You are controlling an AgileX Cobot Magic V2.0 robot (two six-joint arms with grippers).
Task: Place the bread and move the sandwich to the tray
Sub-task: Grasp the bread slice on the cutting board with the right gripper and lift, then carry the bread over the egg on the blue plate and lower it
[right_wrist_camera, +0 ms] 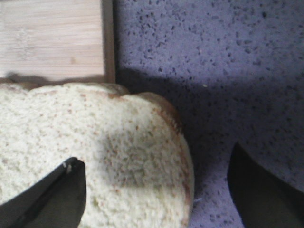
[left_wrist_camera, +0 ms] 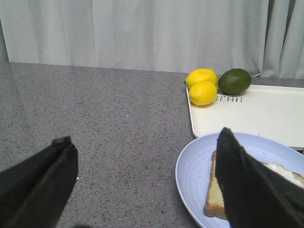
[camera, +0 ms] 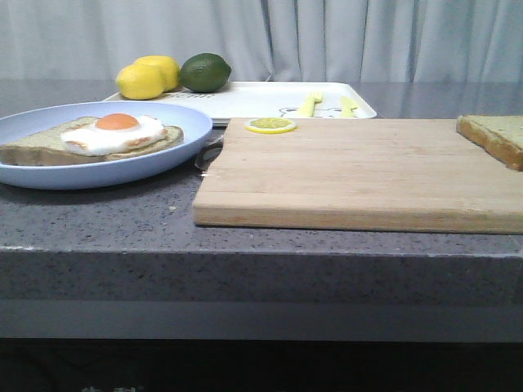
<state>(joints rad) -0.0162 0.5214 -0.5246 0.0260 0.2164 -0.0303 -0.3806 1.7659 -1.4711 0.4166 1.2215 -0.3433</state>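
Front view: no arm shows. The sandwich (camera: 106, 137), egg on top, lies on a pale blue plate (camera: 184, 151) at the left. A wooden cutting board (camera: 359, 175) fills the middle, with the bread (camera: 494, 135) at its far right corner. The white tray (camera: 270, 98) sits behind.

Left wrist view: the left pincer (left_wrist_camera: 147, 183) hangs with its fingers apart, holding nothing; one finger overlaps the plate's near edge, the tray beyond it.

Right wrist view: the right pincer (right_wrist_camera: 156, 190) is spread wide directly above the bread's rounded edge, one finger over the crumb, the other over bare counter. The bread pickup seems in hand; next it likely must descend and close across the slice.
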